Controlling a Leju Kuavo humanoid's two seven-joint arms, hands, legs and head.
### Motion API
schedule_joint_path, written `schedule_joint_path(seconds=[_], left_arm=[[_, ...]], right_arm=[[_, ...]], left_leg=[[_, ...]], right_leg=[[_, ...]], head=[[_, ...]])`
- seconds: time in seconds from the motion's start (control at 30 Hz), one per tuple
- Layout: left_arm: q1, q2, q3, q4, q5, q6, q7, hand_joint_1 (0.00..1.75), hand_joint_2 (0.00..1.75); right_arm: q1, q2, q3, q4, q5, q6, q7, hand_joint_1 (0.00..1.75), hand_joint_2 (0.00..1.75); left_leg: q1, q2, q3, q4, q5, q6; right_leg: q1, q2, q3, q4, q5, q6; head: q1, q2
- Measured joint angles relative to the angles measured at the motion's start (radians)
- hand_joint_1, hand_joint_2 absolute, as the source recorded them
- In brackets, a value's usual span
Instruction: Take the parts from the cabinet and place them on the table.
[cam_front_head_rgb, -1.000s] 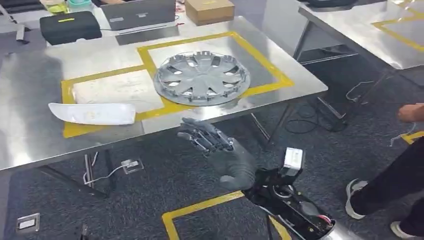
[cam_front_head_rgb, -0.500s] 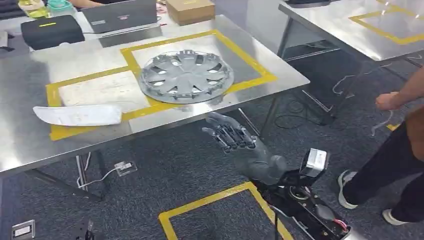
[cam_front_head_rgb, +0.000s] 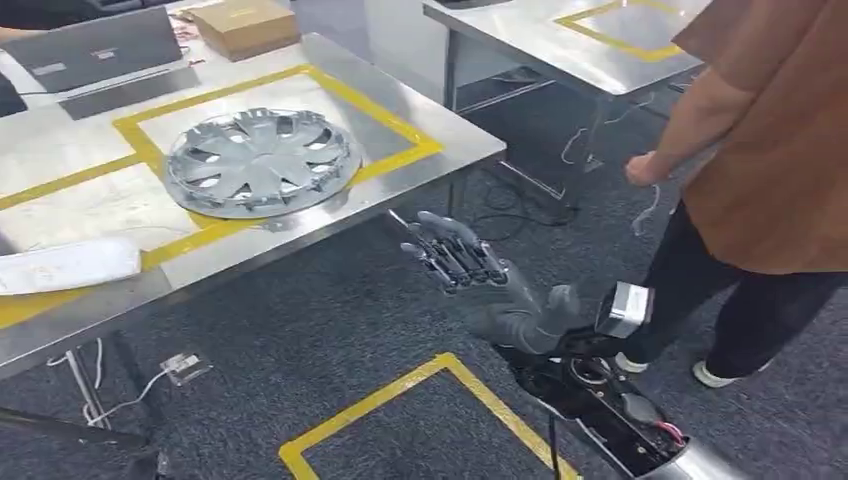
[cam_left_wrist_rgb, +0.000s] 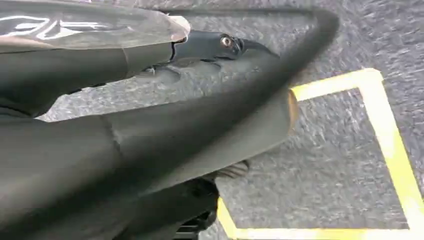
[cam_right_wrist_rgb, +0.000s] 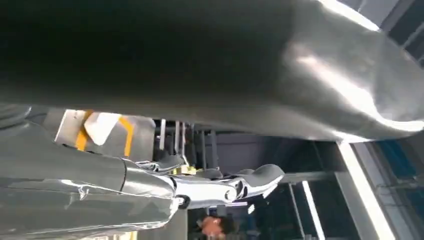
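Observation:
A grey wheel cover (cam_front_head_rgb: 258, 160) lies flat inside the yellow tape frame on the steel table (cam_front_head_rgb: 440, 135). A long white part (cam_front_head_rgb: 65, 265) lies near the table's front edge at the far left. My right hand (cam_front_head_rgb: 470, 270) hangs in front of the table, below its edge, fingers stretched and apart, holding nothing. The right wrist view shows the same hand (cam_right_wrist_rgb: 220, 185) with straight fingers and nothing in it. In the left wrist view my left hand (cam_left_wrist_rgb: 210, 45) hangs above the carpet with its fingers extended and nothing held.
A person in a brown shirt (cam_front_head_rgb: 770, 170) stands close on the right, one arm reaching down. A second steel table (cam_front_head_rgb: 540, 40) stands behind. A cardboard box (cam_front_head_rgb: 245, 25) and a laptop (cam_front_head_rgb: 90, 45) sit at the first table's back. Yellow tape (cam_front_head_rgb: 440, 365) marks the carpet.
The camera has turned right, so the table and its parts slid left in the picture and the person came in close. My right hand stays open in front.

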Motion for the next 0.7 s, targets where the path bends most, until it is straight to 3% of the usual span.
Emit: schedule_joint_path(seconds=[0.03,0.07,0.1,0.13,0.17,0.23,0.27,0.33,0.37,0.4,0.43,0.5,0.57,0.6,0.63,0.67,0.7], left_arm=[[-0.001,0.0,0.0,0.0,0.0,0.0,0.0,0.0,0.0],[0.0,-0.001,0.0,0.0,0.0,0.0,0.0,0.0,0.0],[-0.002,-0.005,0.0,0.0,0.0,0.0,0.0,0.0,0.0],[-0.001,-0.002,0.0,0.0,0.0,0.0,0.0,0.0,0.0],[0.0,-0.002,0.0,0.0,0.001,0.0,0.0,0.0,0.0],[0.003,-0.002,0.0,0.0,0.002,0.0,0.0,0.0,0.0],[0.004,-0.001,0.0,0.0,0.003,0.001,0.0,0.0,0.0],[0.004,-0.002,0.001,0.0,0.005,0.002,0.0,0.0,0.0],[0.003,-0.002,0.001,0.0,0.007,0.004,0.0,0.0,0.0],[0.003,-0.003,0.002,0.0,0.01,0.004,0.0,0.0,0.0],[0.003,-0.002,0.002,0.0,0.011,0.005,0.0,0.0,0.0],[0.002,-0.002,0.002,0.0,0.013,0.007,0.0,0.0,0.0],[0.002,-0.002,0.003,0.0,0.014,0.007,0.0,0.0,0.0],[0.001,-0.003,0.004,0.0,0.014,0.007,0.0,0.0,0.0],[0.0,-0.002,0.005,0.0,0.014,0.007,0.0,0.0,0.0],[0.0,-0.002,0.006,0.0,0.014,0.007,0.0,0.0,0.0],[0.0,-0.002,0.007,0.0,0.015,0.007,0.0,0.0,0.0]], right_arm=[[0.0,0.0,-0.002,0.0,0.0,0.0,0.0,0.0,0.0],[0.0,-0.001,-0.007,0.0,0.0,0.0,0.0,0.0,0.0],[0.003,-0.002,-0.012,0.0,0.0,0.0,0.0,0.0,0.0],[-0.001,-0.003,-0.014,0.0,-0.002,0.002,-0.001,0.0,0.0],[-0.002,-0.005,-0.016,0.0,-0.003,0.003,-0.002,0.0,0.0],[0.003,-0.005,-0.019,0.0,-0.006,0.006,-0.003,0.0,0.0],[0.005,-0.006,-0.021,0.0,-0.007,0.007,-0.003,0.0,0.0],[0.007,-0.007,-0.026,0.001,-0.008,0.011,-0.006,0.0,0.0],[0.006,-0.007,-0.03,0.001,-0.01,0.015,-0.007,0.0,0.0],[0.005,-0.007,-0.032,0.001,-0.01,0.016,-0.008,0.0,0.0],[0.005,-0.007,-0.035,0.001,-0.01,0.018,-0.009,0.0,0.0],[0.004,-0.007,-0.038,0.001,-0.01,0.018,-0.01,0.0,0.0],[0.006,-0.008,-0.039,0.001,-0.01,0.018,-0.011,0.0,0.0],[0.005,-0.008,-0.039,0.001,-0.01,0.019,-0.011,0.0,0.0],[0.003,-0.008,-0.04,0.001,-0.01,0.019,-0.014,0.0,0.0],[0.001,-0.008,-0.042,0.001,-0.01,0.019,-0.014,0.0,0.0],[0.001,-0.008,-0.043,0.001,-0.01,0.021,-0.015,0.0,0.0]], left_leg=[[-0.002,0.008,0.0,0.0,0.0,0.003],[0.008,0.02,0.003,-0.008,0.006,0.011],[0.011,0.037,0.004,-0.014,0.009,0.012],[0.011,0.041,0.004,-0.015,0.01,0.017],[0.01,0.054,0.003,-0.015,0.008,0.023],[0.007,0.076,0.003,-0.014,0.008,0.022],[0.008,0.087,0.003,-0.013,0.008,0.021],[0.008,0.106,0.004,-0.013,0.006,0.018],[0.01,0.119,0.008,-0.012,0.003,0.014],[0.01,0.128,0.013,-0.012,0.0,0.01],[0.007,0.136,0.017,-0.013,-0.002,0.005],[0.003,0.147,0.015,-0.01,-0.002,-0.006],[0.003,0.168,0.019,-0.011,0.001,-0.016],[0.008,0.162,0.014,-0.006,-0.01,-0.024],[0.011,0.116,0.009,0.019,-0.031,-0.03],[0.011,0.081,-0.021,0.083,-0.073,-0.029],[0.011,0.066,-0.063,0.168,-0.115,-0.029]], right_leg=[[-0.003,0.008,-0.001,-0.002,0.003,0.005],[0.004,0.019,-0.013,-0.002,0.004,0.012],[0.003,-0.003,-0.017,0.014,-0.008,0.014],[0.006,-0.048,-0.036,0.057,-0.043,0.023],[-0.002,-0.074,-0.073,0.138,-0.09,0.031],[-0.012,-0.093,-0.148,0.312,-0.161,0.043],[-0.015,-0.096,-0.163,0.349,-0.168,0.047],[-0.021,-0.101,-0.128,0.282,-0.118,0.051],[-0.022,-0.115,-0.062,0.159,-0.06,0.051],[-0.022,-0.138,-0.007,0.059,-0.018,0.049],[-0.013,-0.185,0.021,0.001,-0.033,0.043],[-0.008,-0.16,0.023,0.004,-0.025,0.024],[-0.006,-0.138,0.015,0.005,-0.02,0.012],[-0.013,-0.127,0.022,-0.005,-0.012,0.002],[-0.012,-0.12,0.019,-0.006,-0.009,-0.002],[-0.012,-0.112,0.015,-0.006,-0.006,-0.008],[-0.011,-0.104,0.011,-0.006,-0.003,-0.012]], head=[[0.001,0.0],[0.002,0.0],[-0.002,0.0],[0.011,0.0],[0.025,0.0],[0.031,0.0],[0.034,0.0],[0.042,0.0],[0.047,0.0],[0.053,0.0],[0.058,0.0],[0.056,0.0],[0.053,0.0],[0.053,0.0],[0.047,0.0],[0.04,0.0],[0.03,0.0]])
